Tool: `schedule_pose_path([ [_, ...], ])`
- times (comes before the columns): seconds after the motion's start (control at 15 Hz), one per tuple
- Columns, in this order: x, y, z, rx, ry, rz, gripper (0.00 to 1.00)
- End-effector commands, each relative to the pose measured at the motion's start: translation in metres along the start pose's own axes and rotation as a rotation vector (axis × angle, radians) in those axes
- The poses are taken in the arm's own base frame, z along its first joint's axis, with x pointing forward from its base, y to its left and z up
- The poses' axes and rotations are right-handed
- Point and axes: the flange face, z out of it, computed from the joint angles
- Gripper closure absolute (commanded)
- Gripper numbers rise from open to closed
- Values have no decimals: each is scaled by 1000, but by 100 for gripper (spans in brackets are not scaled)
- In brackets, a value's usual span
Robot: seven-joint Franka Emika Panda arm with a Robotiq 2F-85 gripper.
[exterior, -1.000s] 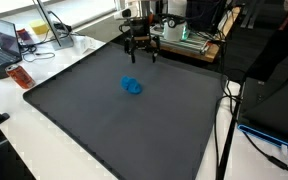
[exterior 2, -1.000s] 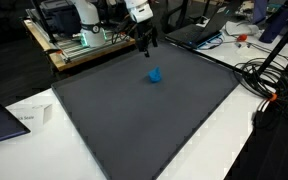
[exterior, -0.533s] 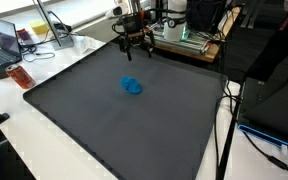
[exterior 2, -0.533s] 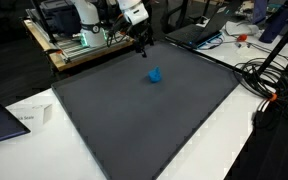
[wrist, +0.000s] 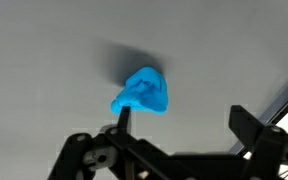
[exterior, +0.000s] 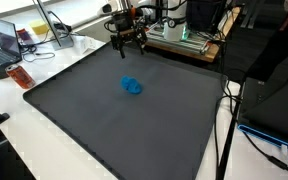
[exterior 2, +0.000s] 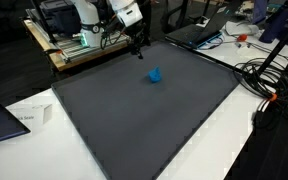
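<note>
A small crumpled blue object (exterior: 132, 86) lies on the dark grey mat (exterior: 104, 125) in both exterior views (exterior 2: 155, 75). In the wrist view it sits just beyond the left finger (wrist: 141, 92). My gripper (exterior: 128, 44) hangs open and empty above the far edge of the mat, apart from the blue object, and it also shows in an exterior view (exterior 2: 137, 46). In the wrist view the two black fingers (wrist: 184, 125) stand wide apart with nothing between them.
The mat covers a white table (exterior: 44, 130). A laptop (exterior: 6, 45) and a red object (exterior: 21, 76) lie at one side. Equipment racks (exterior 2: 79, 40) stand behind the arm. Cables (exterior 2: 264, 75) and a paper (exterior 2: 29, 118) lie by the mat's edges.
My gripper has moved up and away along the far edge of the mat, farther from the blue object. The blue object has not moved.
</note>
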Motion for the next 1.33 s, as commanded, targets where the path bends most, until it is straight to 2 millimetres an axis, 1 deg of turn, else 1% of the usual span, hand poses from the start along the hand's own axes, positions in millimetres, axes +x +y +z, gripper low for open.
schedule_pose_path([
  [0.0, 4, 16, -4, 15, 2, -8, 0],
  [0.4, 7, 44, -1, 56, -13, -34, 0],
  [0.6, 3, 58, 5, 84, -7, -85, 0],
  [0.87, -13, 72, 12, 113, 25, -169, 0],
  [1.27, -45, 87, 15, 183, 141, -233, 0],
])
